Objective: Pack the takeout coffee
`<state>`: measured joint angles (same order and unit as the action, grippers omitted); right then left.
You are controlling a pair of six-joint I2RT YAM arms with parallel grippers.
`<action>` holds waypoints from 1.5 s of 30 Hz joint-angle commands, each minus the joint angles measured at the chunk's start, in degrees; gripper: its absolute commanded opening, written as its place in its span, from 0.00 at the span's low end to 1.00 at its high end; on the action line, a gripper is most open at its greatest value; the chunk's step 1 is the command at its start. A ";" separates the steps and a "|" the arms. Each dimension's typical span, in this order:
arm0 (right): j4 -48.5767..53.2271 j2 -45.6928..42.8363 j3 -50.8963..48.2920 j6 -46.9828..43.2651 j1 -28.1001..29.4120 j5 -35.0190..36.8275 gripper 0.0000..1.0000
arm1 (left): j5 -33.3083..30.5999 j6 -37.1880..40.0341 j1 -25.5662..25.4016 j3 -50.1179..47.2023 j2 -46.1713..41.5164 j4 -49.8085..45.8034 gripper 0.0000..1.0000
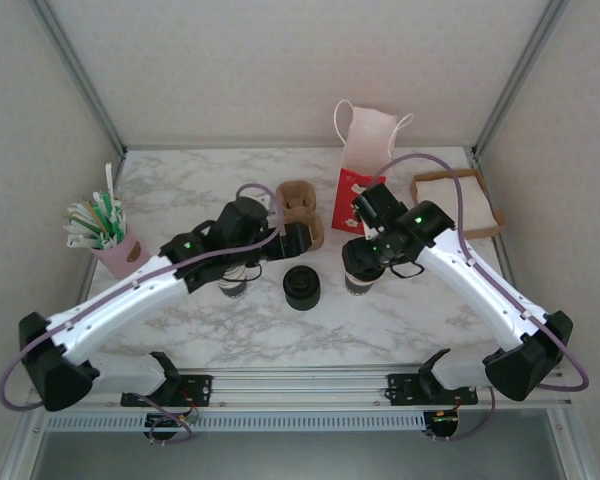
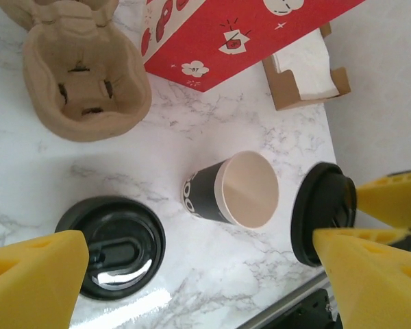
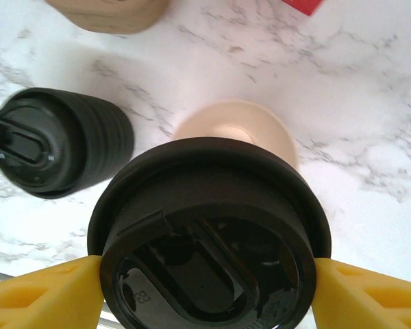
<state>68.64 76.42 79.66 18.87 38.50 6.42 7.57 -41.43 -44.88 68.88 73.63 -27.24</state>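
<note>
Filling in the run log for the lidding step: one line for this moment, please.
left claw: open, near lid stack | right claw: gripping lid | cup: open, lid not yet on

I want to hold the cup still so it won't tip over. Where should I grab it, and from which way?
Grab the cup by its dark round side, about halfway up, pinching two opposite sides. Come in level from the near side, because the lid hangs over its open top and the lid stack stands close on its left. It stands upright, so a side grip should suit.

lid stack [image 1: 301,288] centre | dark cup [image 1: 358,284] right of it | carrier [image 1: 298,215] behind
</note>
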 commanded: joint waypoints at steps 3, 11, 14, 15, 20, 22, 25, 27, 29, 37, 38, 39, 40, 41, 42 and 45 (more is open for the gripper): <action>1.47 -0.04 -2.37 0.26 -2.39 0.10 0.76 | 9.52 6.42 3.41 4.32 6.63 4.00 0.91; 1.58 5.25 -1.87 -1.42 -3.87 -0.90 0.76 | 15.48 8.73 7.75 5.96 12.30 6.25 0.93; 1.85 7.50 -0.96 -1.96 -4.06 -0.70 0.76 | 16.58 8.82 8.83 4.83 12.73 7.20 0.93; 1.85 8.18 -0.58 -2.11 -4.14 -0.66 0.76 | 16.88 8.87 9.09 4.46 12.68 7.40 0.93; 1.75 11.30 0.96 -2.87 -4.14 -0.88 0.76 | 17.61 8.91 10.77 2.02 12.06 8.50 0.95; 1.67 12.61 1.67 -3.19 -4.24 -0.88 0.76 | 17.92 8.74 11.34 1.14 11.61 9.04 0.99; 1.41 14.15 2.59 -3.52 -4.36 -1.04 0.76 | 18.18 8.73 11.75 0.30 11.09 9.53 1.00; 1.28 14.91 3.05 -3.65 -4.48 -1.16 0.76 | 18.18 8.73 11.84 -0.13 10.92 9.58 1.00; 1.20 15.63 3.51 -3.83 -4.55 -1.31 0.76 | 18.35 8.58 12.01 -0.72 10.75 9.99 1.00; 0.96 17.25 3.76 -3.85 -4.56 -2.12 0.76 | 18.79 8.47 12.54 -2.26 10.17 10.50 1.00; 1.00 17.36 3.74 -3.89 -4.49 -2.29 0.76 | 18.80 8.56 12.54 -2.41 10.07 10.52 1.00; 0.99 17.42 3.69 -3.87 -4.56 -2.37 0.76 | 18.71 8.56 12.54 -2.52 10.06 10.46 1.00; 0.96 17.44 3.65 -3.87 -4.49 -2.42 0.76 | 18.63 8.56 12.54 -2.61 10.04 10.47 1.00; 1.05 17.40 3.54 -3.85 -4.53 -2.40 0.76 | 18.62 8.56 12.54 -2.70 9.91 10.51 1.00; 0.99 17.44 3.41 -3.85 -4.57 -2.49 0.76 | 18.53 8.56 12.56 -2.78 9.91 10.48 1.00; 0.79 17.71 3.14 -3.88 -4.51 -2.62 0.76 | 18.45 8.56 12.54 -2.96 9.76 10.63 1.00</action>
<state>68.62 93.45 81.95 15.62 34.37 4.43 25.58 -33.58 -32.77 66.78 85.19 -17.76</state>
